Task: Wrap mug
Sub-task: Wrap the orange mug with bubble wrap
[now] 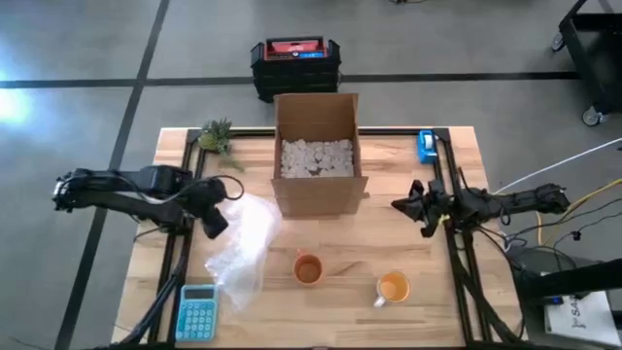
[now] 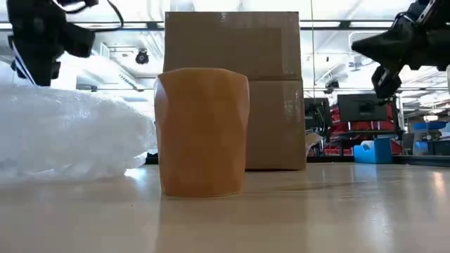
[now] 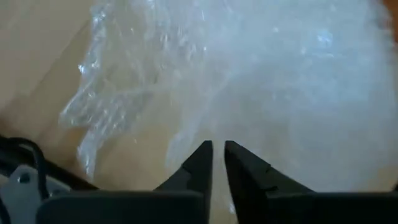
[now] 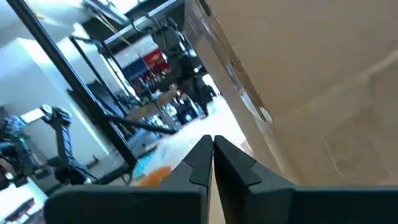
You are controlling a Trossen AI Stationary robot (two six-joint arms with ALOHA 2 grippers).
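Note:
Two orange mugs stand upright on the wooden table: one (image 1: 308, 269) near the middle front, filling the low view (image 2: 202, 130), and one (image 1: 393, 288) further right. A crumpled sheet of clear bubble wrap (image 1: 243, 251) lies on the table left of them. My left gripper (image 1: 214, 224) hovers over the wrap's left edge (image 3: 261, 81), raised above it in the low view (image 2: 35, 49), fingers almost together with only a thin slit and nothing between them. My right gripper (image 1: 413, 209) hangs shut in the air right of the cardboard box, empty (image 4: 211, 142).
An open cardboard box (image 1: 318, 156) with white packing pieces inside stands at the table's far middle. A teal calculator (image 1: 197, 311) lies at the front left, a small plant (image 1: 219, 136) at the far left, and a blue object (image 1: 427, 146) at the far right.

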